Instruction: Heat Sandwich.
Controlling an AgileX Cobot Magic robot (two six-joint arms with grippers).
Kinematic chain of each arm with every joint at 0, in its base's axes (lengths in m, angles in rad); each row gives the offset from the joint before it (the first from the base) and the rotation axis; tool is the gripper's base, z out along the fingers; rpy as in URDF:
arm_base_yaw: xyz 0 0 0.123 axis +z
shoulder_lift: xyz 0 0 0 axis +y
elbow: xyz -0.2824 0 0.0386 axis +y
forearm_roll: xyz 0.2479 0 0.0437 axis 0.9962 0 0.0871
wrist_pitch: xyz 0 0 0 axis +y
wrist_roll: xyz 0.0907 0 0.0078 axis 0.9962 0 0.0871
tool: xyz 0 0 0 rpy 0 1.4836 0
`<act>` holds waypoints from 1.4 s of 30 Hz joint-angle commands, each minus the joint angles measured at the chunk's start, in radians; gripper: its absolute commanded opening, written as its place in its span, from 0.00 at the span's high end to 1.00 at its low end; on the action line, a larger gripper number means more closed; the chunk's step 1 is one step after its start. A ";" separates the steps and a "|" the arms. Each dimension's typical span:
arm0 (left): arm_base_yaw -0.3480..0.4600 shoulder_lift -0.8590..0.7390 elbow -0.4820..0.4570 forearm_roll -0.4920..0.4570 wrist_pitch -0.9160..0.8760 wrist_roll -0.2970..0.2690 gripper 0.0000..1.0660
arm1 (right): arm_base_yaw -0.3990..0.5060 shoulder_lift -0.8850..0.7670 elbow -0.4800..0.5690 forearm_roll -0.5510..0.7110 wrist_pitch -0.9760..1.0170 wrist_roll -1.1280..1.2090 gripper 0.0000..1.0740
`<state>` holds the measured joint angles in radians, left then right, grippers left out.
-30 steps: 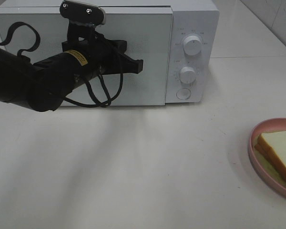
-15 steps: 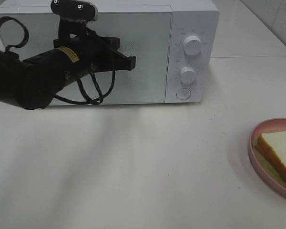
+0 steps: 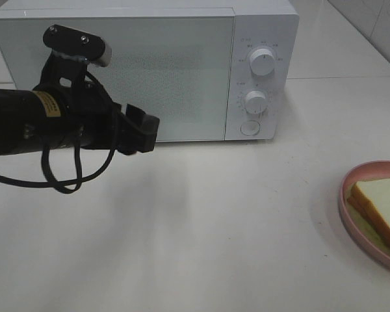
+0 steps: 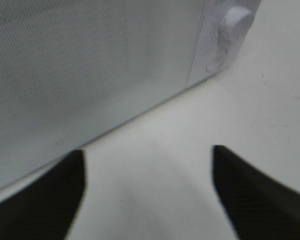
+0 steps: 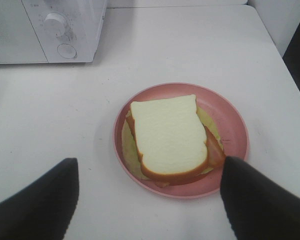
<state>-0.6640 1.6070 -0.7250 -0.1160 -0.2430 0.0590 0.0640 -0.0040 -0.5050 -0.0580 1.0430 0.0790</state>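
Sandwich (image 5: 169,133) on plate (image 5: 232,121) (pink) — untouched

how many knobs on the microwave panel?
2 knobs on the microwave: upper knob near the panel's top, lower knob right below it. A round button sits under both.

1. A white tabletop (image 3: 247,221) fills most of the high view; soft, even light, faint shadows.
2. A white microwave (image 3: 182,65) stands at its rear; door shut.
3. Pale tiled surface (image 3: 370,19) at the far right corner.
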 commanded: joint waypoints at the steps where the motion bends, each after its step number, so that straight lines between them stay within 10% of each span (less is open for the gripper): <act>1: -0.004 -0.039 0.002 0.009 0.140 -0.006 0.05 | -0.005 -0.027 0.003 -0.003 -0.004 -0.011 0.30; 15: -0.004 -0.226 -0.026 0.087 0.712 -0.009 0.07 | -0.005 -0.027 0.003 -0.003 -0.004 -0.011 0.30; 24: -0.004 -0.269 -0.164 0.202 1.110 -0.148 0.07 | -0.005 -0.027 0.003 -0.003 -0.004 -0.011 0.30; 29: 0.088 -0.303 -0.169 0.174 1.187 -0.137 0.07 | -0.005 -0.027 0.003 -0.003 -0.004 -0.011 0.30; 34: 0.308 -0.364 -0.169 0.055 1.282 -0.006 0.07 | -0.005 -0.027 0.003 -0.003 -0.004 -0.011 0.30; 42: 0.479 -0.487 -0.169 0.024 1.380 -0.041 0.08 | -0.005 -0.027 0.003 -0.003 -0.004 -0.011 0.30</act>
<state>-0.1920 1.1250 -0.8890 -0.0820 1.1190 0.0240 0.0640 -0.0040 -0.5050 -0.0580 1.0430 0.0790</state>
